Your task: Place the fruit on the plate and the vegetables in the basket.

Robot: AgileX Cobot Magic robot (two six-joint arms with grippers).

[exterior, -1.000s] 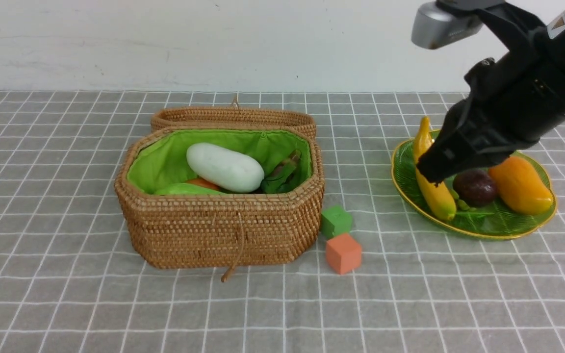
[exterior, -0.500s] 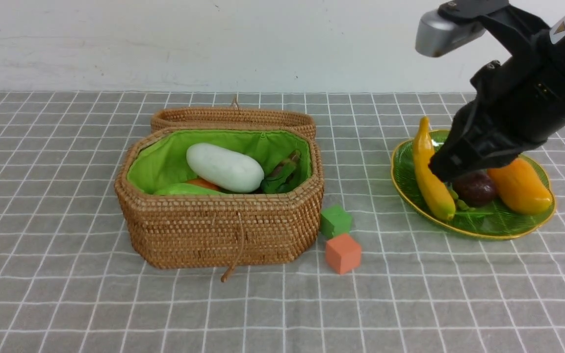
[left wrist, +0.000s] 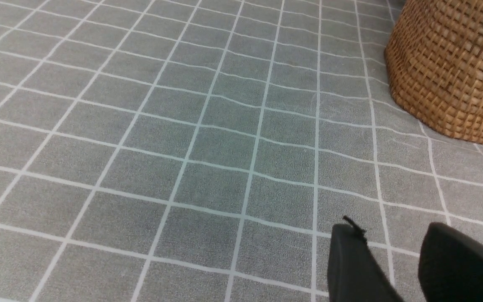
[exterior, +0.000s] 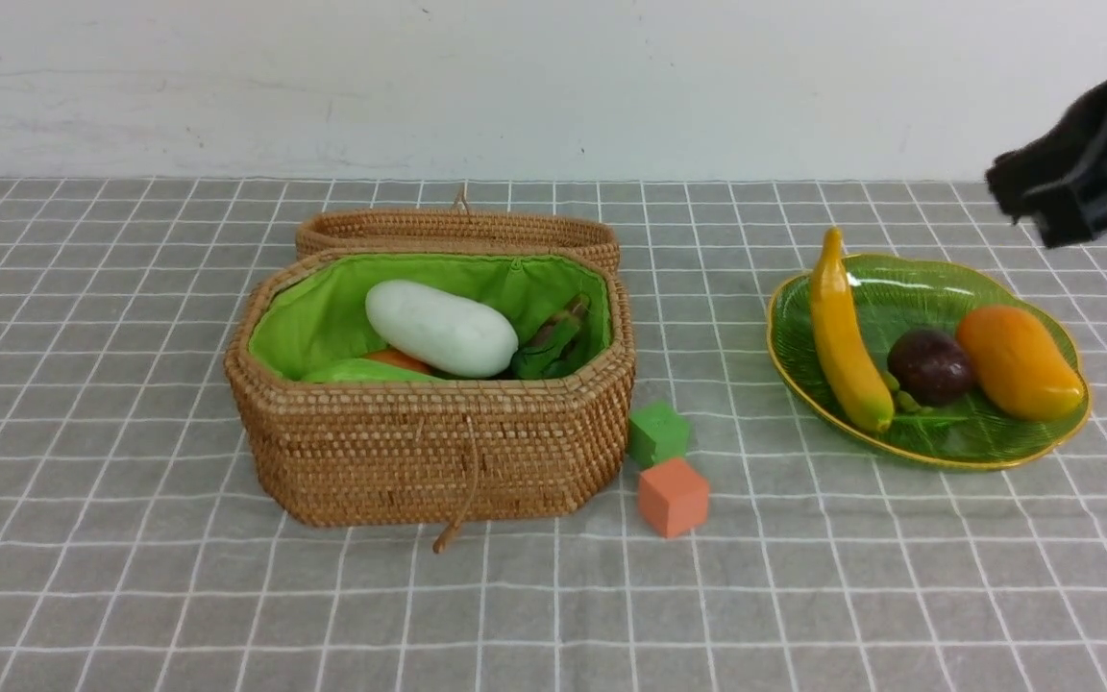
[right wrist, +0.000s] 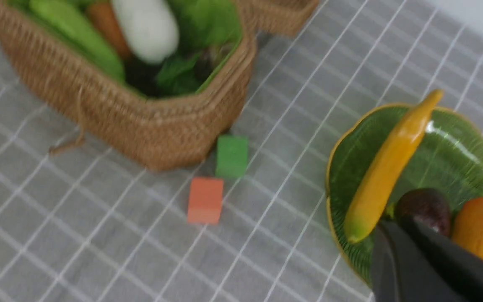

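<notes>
Taking the basket (exterior: 429, 384) as the reference, the left end effector (left wrist: 396, 268) hangs low over bare checked cloth off the basket's outer left side, well clear of any food. Its two dark fingers show a narrow gap with nothing between them, so it reads as slightly parted and empty, parked where it will not block access.

The basket itself sits on the bench (exterior: 131, 577) with its woven lid (exterior: 457, 231) folded back behind it, leaving the green lining exposed so items can be dropped in from above. Inside lie the white oblong vegetable (exterior: 440, 328) on top, the light green gourd (exterior: 361, 370) and a sliver of the orange-brown tuber (exterior: 400, 358) under it, and the leafy sprig (exterior: 553, 346) toward the right end. The eggplant is probably the dark shape deep in the basket in the right wrist view, but that is too blurred to confirm.

Just beside the basket's right front corner stand a green cube (exterior: 658, 432) and an orange cube (exterior: 673, 495), neither fruit nor vegetable, sensibly left on the cloth.

Well to the right of the basket, the plate (exterior: 909, 288) carries the banana (exterior: 842, 336) along its near-basket edge, the dark round fruit (exterior: 930, 365) in the middle and the mango (exterior: 1020, 362) farthest out. The right end effector (exterior: 1072, 207) is raised above and beyond the plate, blurred; its fingers look close together and hold nothing, though I cannot tell for certain. Sorting appears complete.
</notes>
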